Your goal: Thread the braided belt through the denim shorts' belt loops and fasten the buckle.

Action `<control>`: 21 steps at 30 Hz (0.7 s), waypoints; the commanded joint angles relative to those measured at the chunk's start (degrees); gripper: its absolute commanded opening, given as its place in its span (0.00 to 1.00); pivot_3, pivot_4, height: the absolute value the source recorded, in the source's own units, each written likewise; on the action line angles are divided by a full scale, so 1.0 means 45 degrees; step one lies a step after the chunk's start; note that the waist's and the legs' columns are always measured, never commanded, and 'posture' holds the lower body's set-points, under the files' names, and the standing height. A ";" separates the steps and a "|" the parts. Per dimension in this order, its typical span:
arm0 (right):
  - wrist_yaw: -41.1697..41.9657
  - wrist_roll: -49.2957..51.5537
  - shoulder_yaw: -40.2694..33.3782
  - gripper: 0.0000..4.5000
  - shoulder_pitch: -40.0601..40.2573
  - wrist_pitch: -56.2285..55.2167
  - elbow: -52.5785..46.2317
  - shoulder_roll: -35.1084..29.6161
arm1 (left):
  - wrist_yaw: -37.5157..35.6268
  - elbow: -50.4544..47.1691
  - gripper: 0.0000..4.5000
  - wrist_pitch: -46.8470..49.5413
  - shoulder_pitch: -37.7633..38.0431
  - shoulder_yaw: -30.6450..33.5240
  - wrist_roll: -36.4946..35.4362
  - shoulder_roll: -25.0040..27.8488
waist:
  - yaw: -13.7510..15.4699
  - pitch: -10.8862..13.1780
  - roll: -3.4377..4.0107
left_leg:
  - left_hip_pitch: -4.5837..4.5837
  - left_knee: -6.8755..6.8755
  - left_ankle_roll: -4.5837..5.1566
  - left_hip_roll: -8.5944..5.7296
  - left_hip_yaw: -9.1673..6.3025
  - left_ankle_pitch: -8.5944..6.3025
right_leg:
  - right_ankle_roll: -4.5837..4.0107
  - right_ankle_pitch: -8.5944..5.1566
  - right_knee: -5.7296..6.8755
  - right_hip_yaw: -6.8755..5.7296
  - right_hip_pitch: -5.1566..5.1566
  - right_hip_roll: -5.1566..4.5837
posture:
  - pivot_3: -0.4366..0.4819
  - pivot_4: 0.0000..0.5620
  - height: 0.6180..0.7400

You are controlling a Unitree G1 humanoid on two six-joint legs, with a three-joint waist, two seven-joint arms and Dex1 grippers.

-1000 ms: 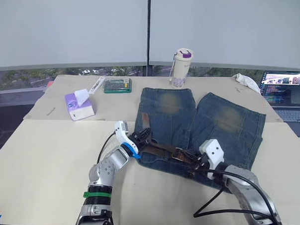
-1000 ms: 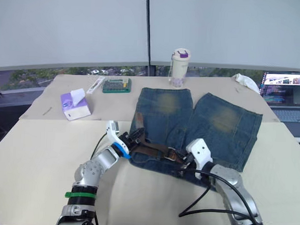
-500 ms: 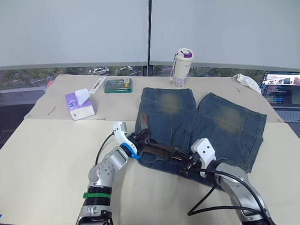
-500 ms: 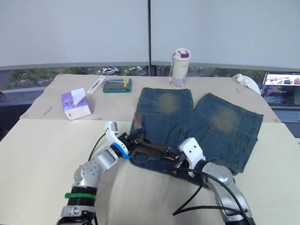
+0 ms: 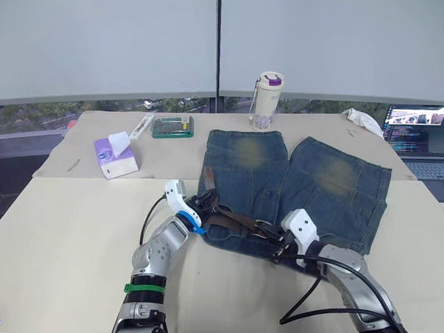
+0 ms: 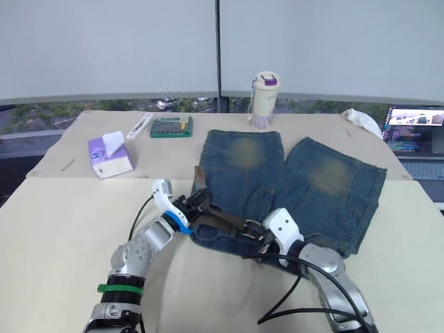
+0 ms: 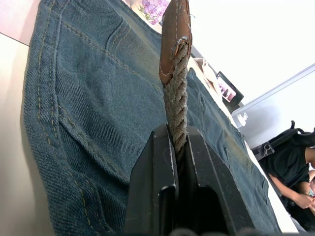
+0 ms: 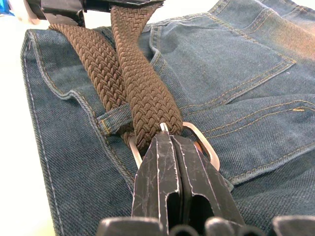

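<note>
The denim shorts [image 5: 310, 181] lie flat on the table, waistband toward me. The braided belt [image 5: 234, 223] runs along that waistband between my two grippers. My left gripper [image 7: 179, 135] is shut on the belt just below its tapered leather tip [image 7: 174, 29], which stands up over the shorts' left edge. My right gripper [image 8: 165, 140] is shut at the silver buckle [image 8: 203, 145], where two brown strands [image 8: 142, 93] meet. One strand passes under a belt loop [image 8: 114, 119] beside the fingers. In the head view the grippers are a short way apart, left gripper [image 5: 205, 207] and right gripper [image 5: 275, 235].
Behind the shorts stand a tumbler [image 5: 267, 101], a green box [image 5: 173, 126] and a purple tissue pack [image 5: 116, 156]. A white cloth [image 5: 364, 119] and a laptop [image 5: 422, 138] sit at the far right. My right arm's black cable [image 5: 312, 303] loops over the near table.
My right gripper has come down slightly at the buckle, with the gap to the left gripper about the same. The left gripper has stayed about where it was, still holding the belt tip.
</note>
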 commanded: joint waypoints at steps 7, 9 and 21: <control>0.0011 -0.0429 0.0774 0.01 -0.0267 0.1938 0.0294 -0.0116 | -0.0383 -0.0218 0.00 -0.0551 -0.0132 -0.0056 0.0282 0.0208 | 0.0002 -0.0027 -0.0016 | 0.0002 0.0000 -0.0001 0.0001 -0.0001 0.0000 | -0.0001 0.0001 0.0000 -0.0002 0.0002 0.0001 | 0.48 0.27 1.00; -0.0015 -0.0342 0.1008 0.01 -0.0354 0.3301 -0.0073 -0.0229 | -0.0409 -0.0235 0.00 -0.0626 -0.0244 -0.0066 0.0327 0.0191 | -0.0006 -0.0046 -0.0023 | 0.0002 0.0000 -0.0001 0.0002 -0.0001 0.0000 | -0.0002 0.0001 0.0000 -0.0002 0.0002 0.0000 | 0.48 0.27 1.00; -0.1299 -0.0306 0.1283 0.01 -0.0409 0.6932 -0.0332 0.0266 | 0.0684 -0.0629 0.00 -0.1289 -0.0682 0.1480 -0.1048 -0.0575 | 0.0004 -0.0157 -0.0123 | 0.0005 -0.0001 -0.0008 0.0015 -0.0020 -0.0022 | -0.0002 0.0001 -0.0008 -0.0009 0.0010 -0.0002 | 0.48 0.27 1.00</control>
